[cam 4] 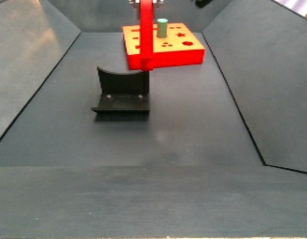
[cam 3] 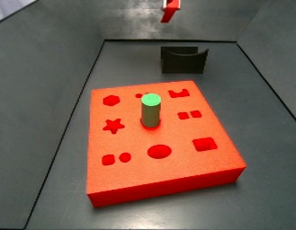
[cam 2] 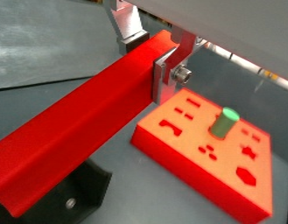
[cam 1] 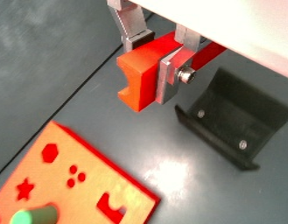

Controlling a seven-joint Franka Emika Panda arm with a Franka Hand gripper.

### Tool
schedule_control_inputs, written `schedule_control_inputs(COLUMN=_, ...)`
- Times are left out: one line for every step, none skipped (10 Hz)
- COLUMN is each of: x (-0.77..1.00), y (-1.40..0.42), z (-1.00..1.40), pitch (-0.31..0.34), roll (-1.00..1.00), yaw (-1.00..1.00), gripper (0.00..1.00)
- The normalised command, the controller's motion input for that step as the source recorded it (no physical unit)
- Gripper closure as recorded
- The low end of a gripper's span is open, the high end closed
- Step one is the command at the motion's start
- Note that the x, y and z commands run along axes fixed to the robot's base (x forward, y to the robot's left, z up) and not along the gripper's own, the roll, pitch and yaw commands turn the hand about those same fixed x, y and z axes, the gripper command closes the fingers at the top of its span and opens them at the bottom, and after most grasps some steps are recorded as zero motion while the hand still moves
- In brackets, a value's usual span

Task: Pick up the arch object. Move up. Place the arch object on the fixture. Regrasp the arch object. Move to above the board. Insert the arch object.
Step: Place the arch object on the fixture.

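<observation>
My gripper (cam 1: 154, 59) is shut on the arch object (cam 1: 139, 80), a long bright red block with a notch in its end face. Both wrist views show the silver fingers (cam 2: 166, 77) clamping the arch object (cam 2: 76, 131) near one end. The block hangs tilted in the air, high above the floor, as the arch object (cam 4: 146, 35) shows in a side view. Its lower tip (cam 3: 171, 10) is at the frame's top there. The dark fixture (cam 3: 183, 59) stands bare below it. The red board (cam 3: 156, 139) lies apart from the fixture, with its arch cut-out (cam 3: 179, 92) free.
A green cylinder peg (cam 3: 150, 110) stands upright in the board's middle hole. Dark sloping walls (cam 4: 37, 84) enclose the grey floor on both sides. The fixture (cam 4: 122, 91) sits between the board (cam 4: 168, 47) and the near floor.
</observation>
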Motion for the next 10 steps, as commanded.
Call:
schedule_control_inputs(x=0.74, y=0.04, z=-0.03, pitch=0.093, roll=-1.00, yaw=-0.07, gripper=1.00)
schedule_control_inputs(x=0.64, y=0.04, z=-0.03, pitch=0.107, roll=-1.00, yaw=-0.09, gripper=1.00)
schedule_control_inputs(x=0.57, y=0.04, z=-0.03, pitch=0.116, roll=-1.00, yaw=-0.11, gripper=1.00)
schedule_control_inputs(x=0.53, y=0.04, z=-0.02, pitch=0.122, roll=-1.00, yaw=-0.12, gripper=1.00)
schedule_control_inputs(x=0.44, y=0.05, z=-0.02, pitch=0.128, roll=-0.93, yaw=-0.15, gripper=1.00)
schedule_control_inputs(x=0.36, y=0.04, z=-0.02, pitch=0.106, roll=-0.69, yaw=-0.16, gripper=1.00)
schedule_control_inputs(x=0.30, y=0.05, z=-0.02, pitch=0.087, roll=-0.51, yaw=-0.16, gripper=1.00)
schedule_control_inputs(x=0.26, y=0.05, z=-0.02, pitch=0.073, roll=-0.39, yaw=-0.16, gripper=1.00)
schedule_control_inputs(x=0.15, y=0.04, z=-0.01, pitch=0.041, roll=-0.21, yaw=-0.15, gripper=1.00)
schedule_control_inputs(x=0.10, y=0.03, z=-1.00, pitch=-0.048, roll=-0.18, yaw=-0.09, gripper=1.00)
